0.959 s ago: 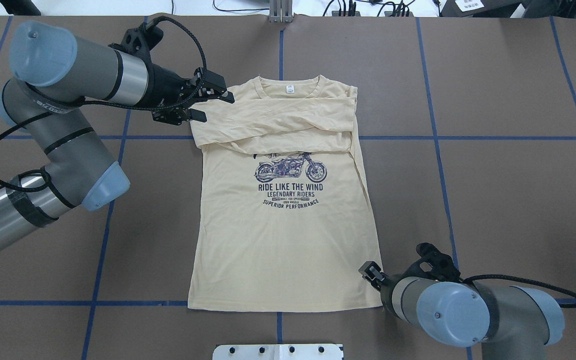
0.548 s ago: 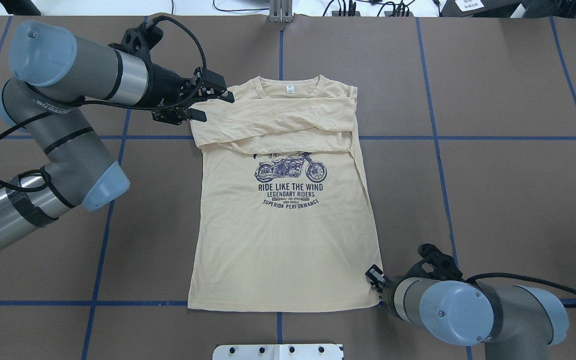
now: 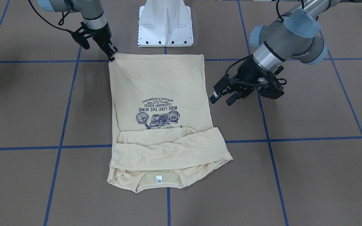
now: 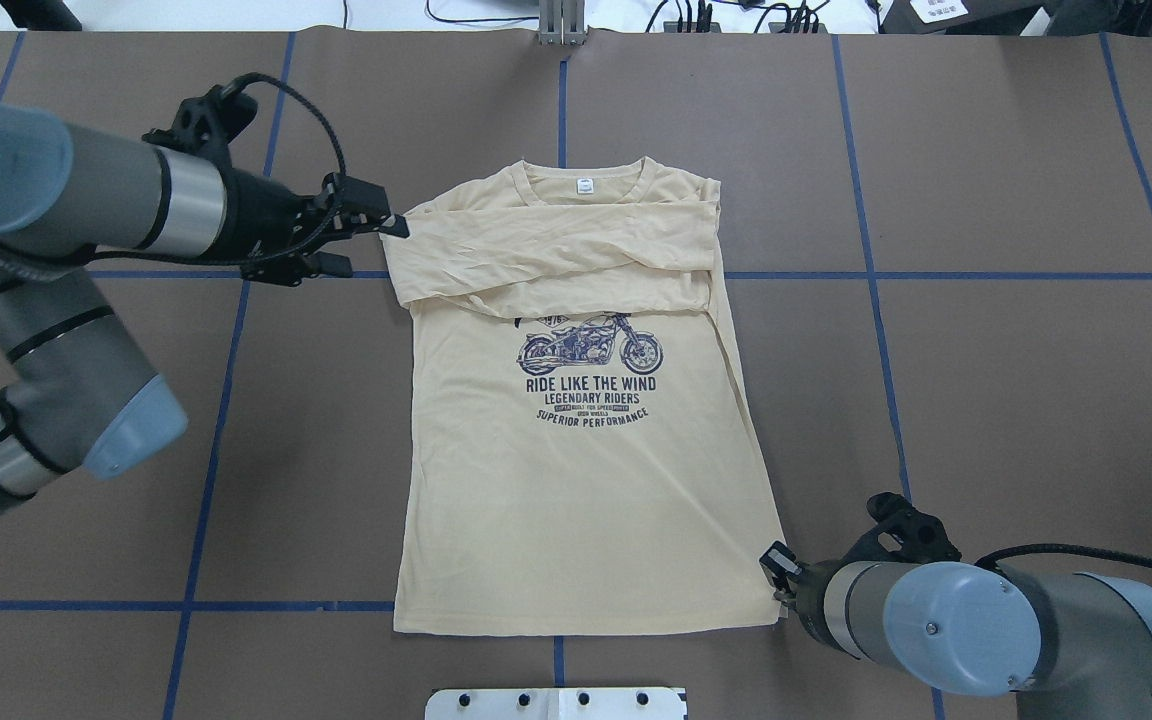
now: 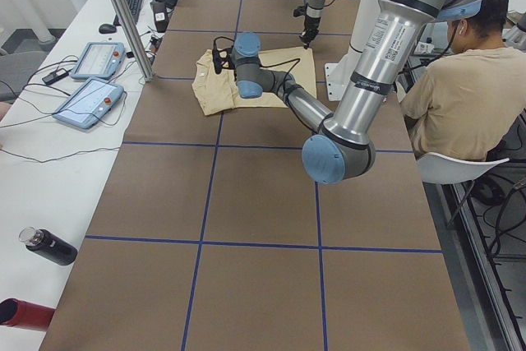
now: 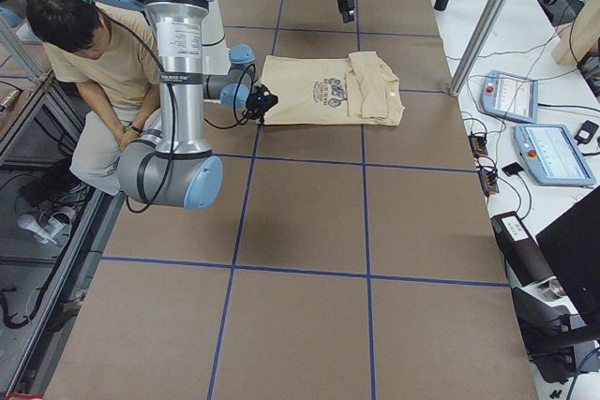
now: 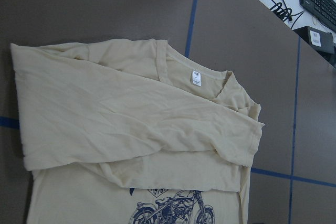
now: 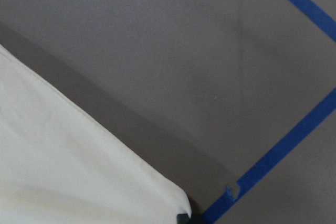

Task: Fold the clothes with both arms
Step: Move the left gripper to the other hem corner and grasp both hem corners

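From the front, a pale cream-yellow long-sleeved T-shirt with a navy motorcycle print (image 3: pixel 159 91) lies flat and print up in the middle of the brown table with blue tape lines (image 3: pixel 309 175). Its hem points to the robot's edge and its collar to the operators' edge. Both sleeves are folded across the chest. The right gripper (image 3: pixel 112 56) sits on one hem corner, with its fingers narrow and closed on the cloth. The left gripper (image 3: pixel 221 101) hangs beside the T-shirt with its fingers spread wide and holds nothing.

From overhead, the left gripper is just beside the shoulder. The held corner is near the white metal pedestal base (image 4: pixel 556 703).

The left wrist view shows the collar with a small white neck label (image 7: pixel 195 78) and the crossed sleeves.

The right wrist view shows the hem corner meeting a dark fingertip, next to a tape line.

From the left side, a seated person (image 5: pixel 460 96) is at the robot's edge.
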{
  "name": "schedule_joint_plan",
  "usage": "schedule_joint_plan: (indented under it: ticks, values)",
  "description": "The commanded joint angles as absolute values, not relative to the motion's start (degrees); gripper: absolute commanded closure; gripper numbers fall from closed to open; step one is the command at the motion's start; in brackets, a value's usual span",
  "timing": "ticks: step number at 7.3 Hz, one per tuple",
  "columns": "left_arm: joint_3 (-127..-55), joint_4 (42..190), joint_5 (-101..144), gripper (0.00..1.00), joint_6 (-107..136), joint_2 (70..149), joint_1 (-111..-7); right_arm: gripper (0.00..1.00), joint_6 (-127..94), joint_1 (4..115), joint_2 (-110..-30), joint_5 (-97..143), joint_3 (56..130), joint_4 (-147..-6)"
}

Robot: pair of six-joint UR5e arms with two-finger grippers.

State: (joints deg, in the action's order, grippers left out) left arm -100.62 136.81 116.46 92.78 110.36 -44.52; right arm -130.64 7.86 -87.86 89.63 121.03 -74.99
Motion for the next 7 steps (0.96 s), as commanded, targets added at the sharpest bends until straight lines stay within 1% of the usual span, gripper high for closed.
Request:
schedule_joint_plan:
  ticks: [1, 2, 4, 7]
  values:
    - [-111.9, 124.2, 106.9, 0.10, 94.3, 102.9, -37.1, 1.00, -130.8, 6.9, -88.3, 89.7, 121.7, -75.0]
    - [-115.8, 116.4, 100.3, 0.10, 100.3, 102.8, -29.7, 1.00, -130.8, 6.6, -88.2, 89.6, 121.8, -75.0]
    - [-116.3, 111.6, 89.4, 0.10, 110.4, 101.9, -14.9, 1.00, -130.8, 6.3, -88.2, 89.3, 121.8, -75.0]
    - [-115.8, 109.2, 88.5, 0.12, 117.5, 101.8, -7.0, 1.00, -130.8, 6.3, -88.3, 89.3, 121.8, -75.0]
